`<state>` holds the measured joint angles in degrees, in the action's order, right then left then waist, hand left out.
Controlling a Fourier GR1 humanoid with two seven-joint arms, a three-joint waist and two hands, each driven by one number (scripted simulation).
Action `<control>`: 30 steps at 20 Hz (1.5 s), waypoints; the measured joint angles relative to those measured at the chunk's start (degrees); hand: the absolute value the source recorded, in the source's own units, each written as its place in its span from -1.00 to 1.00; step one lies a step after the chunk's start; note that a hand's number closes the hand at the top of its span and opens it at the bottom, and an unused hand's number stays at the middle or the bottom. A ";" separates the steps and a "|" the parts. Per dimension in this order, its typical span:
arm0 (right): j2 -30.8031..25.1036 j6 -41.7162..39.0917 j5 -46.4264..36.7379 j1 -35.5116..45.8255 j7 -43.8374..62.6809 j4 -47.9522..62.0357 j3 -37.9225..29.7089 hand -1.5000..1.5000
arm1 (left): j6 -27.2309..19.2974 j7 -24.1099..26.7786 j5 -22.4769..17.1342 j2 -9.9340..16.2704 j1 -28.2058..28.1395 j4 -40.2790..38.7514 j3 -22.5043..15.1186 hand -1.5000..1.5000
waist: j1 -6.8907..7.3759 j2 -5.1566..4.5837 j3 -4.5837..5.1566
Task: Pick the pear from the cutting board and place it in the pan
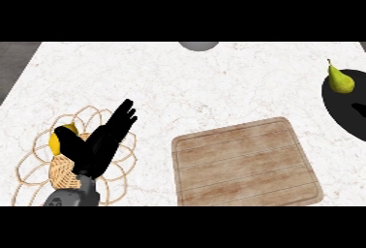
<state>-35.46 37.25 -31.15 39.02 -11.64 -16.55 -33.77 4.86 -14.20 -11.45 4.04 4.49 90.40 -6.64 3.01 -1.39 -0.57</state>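
White marble counter (214,87), dark floor strip at its left edge.
Left hand (100,143), fingers straight and together, above woven wicker basket (43,169) holding a yellow fruit (61,138); bare wooden cutting board (247,162) centre; yellow-green pear (340,80) upright in black pan (343,114) at right edge.

Yellow lemon (64,135) in wicker basket (43,164), grey object (198,45) at counter's (200,82) far edge

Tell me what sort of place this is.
Most likely a kitchen counter: a pale marble-look worktop holds a wooden cutting board, a dark pan with a pear in it, and a wicker basket of yellow fruit.
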 measured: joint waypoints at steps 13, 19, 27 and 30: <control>-4.05 -23.05 17.99 -6.21 -17.24 1.86 -14.70 -1.00 | -0.73 0.05 0.29 -0.29 -1.10 0.49 0.42 0.00 | -1.51 0.50 0.18; -6.35 -35.13 20.80 -12.10 -23.80 3.84 -15.92 -1.00 | -0.89 0.39 0.92 -0.59 -1.84 0.46 0.11 0.00 | -1.87 0.76 0.26; -7.81 -45.19 23.32 -19.03 -30.27 4.58 -15.22 -1.00 | 0.02 0.63 0.54 -0.20 -0.36 -1.94 1.66 0.00 | -2.38 1.02 0.36; -8.27 -46.95 24.29 -20.13 -30.55 4.05 -14.08 -1.00 | 0.30 2.29 1.12 -0.63 -0.61 -3.17 1.69 0.00 | -2.48 1.12 0.41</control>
<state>-43.73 -9.70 -6.86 18.89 -42.18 -12.50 -47.85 5.16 -11.91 -10.34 3.40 3.88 87.23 -4.95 0.53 -0.27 -0.16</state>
